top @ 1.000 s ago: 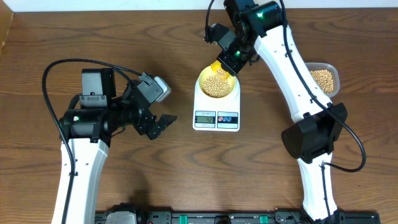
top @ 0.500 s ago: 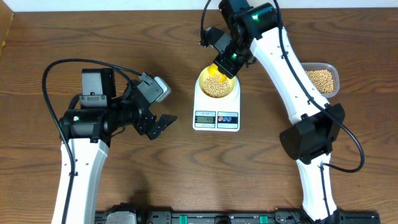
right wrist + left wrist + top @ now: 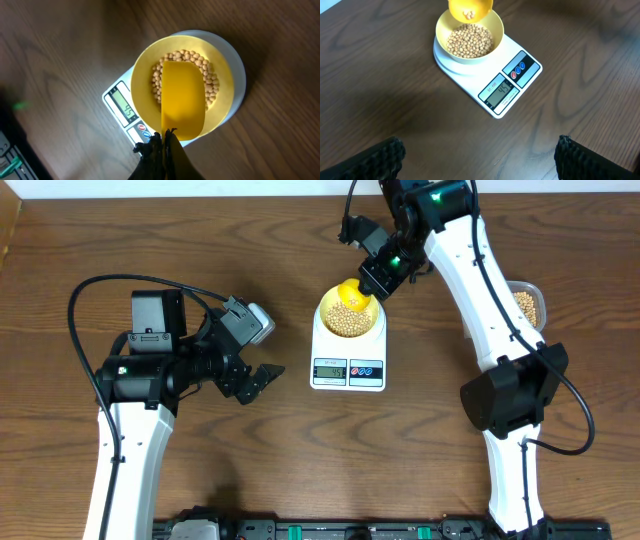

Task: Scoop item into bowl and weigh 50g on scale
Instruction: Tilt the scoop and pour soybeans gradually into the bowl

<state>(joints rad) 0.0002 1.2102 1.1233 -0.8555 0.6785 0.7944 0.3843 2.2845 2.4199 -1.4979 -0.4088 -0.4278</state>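
Rightward and slightly up in the overhead frame is where the right arm has shifted over the last second. Its yellow measuring scoop (image 3: 348, 289) still hangs over the upper part of the bowl (image 3: 496, 24). This looks like the tail of a pour, so the step in hand is probably topping up.

The bowl sits on the white kitchen scale (image 3: 485, 75) at the centre of the desk (image 3: 200, 240), about half full of soybeans (image 3: 470, 40).

The right pincer (image 3: 163, 137) is clamped tight on the scoop's handle. The left pincer (image 3: 262, 377) is spread wide, holds nothing, and is parked left of the scale.

Only the left wrist view shows a few beans left inside the scoop. It also gives the clearest look at the display (image 3: 501, 89), which seems to read in the mid-forties, so a little more is likely needed.

The right wrist view shows only the scoop's smooth underside. The overhead alone shows the clear plastic tub (image 3: 530, 305) of spare beans at the right, half hidden by the arm.
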